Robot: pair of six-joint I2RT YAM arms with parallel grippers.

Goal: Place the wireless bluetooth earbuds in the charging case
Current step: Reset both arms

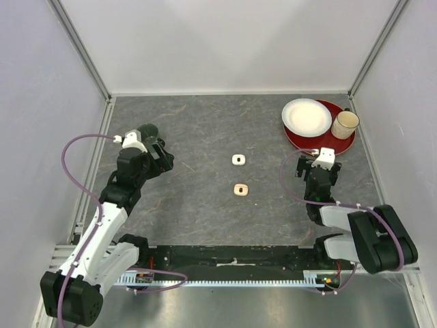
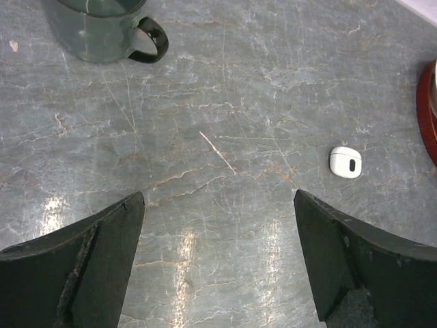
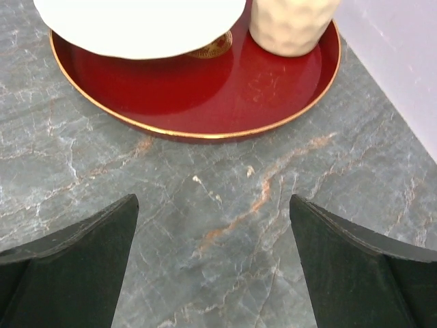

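Two small rounded charging cases lie mid-table, each with a dark spot on top: a white case (image 1: 238,160) and, nearer the arms, a beige case (image 1: 240,189). The white case (image 2: 345,162) also shows in the left wrist view, ahead and to the right of the fingers. The earbuds are out of view; no loose pieces show on the table. My left gripper (image 1: 164,158) (image 2: 218,194) is open over bare table, well left of both cases. My right gripper (image 1: 315,162) (image 3: 213,198) is open and empty, just short of the tray, right of the cases.
A red tray (image 1: 345,145) (image 3: 225,89) at the back right carries a white plate (image 1: 306,117) (image 3: 136,27) and a cream cup (image 1: 345,124) (image 3: 293,24). A dark green mug (image 1: 147,131) (image 2: 102,27) stands just beyond the left gripper. Walls enclose the table.
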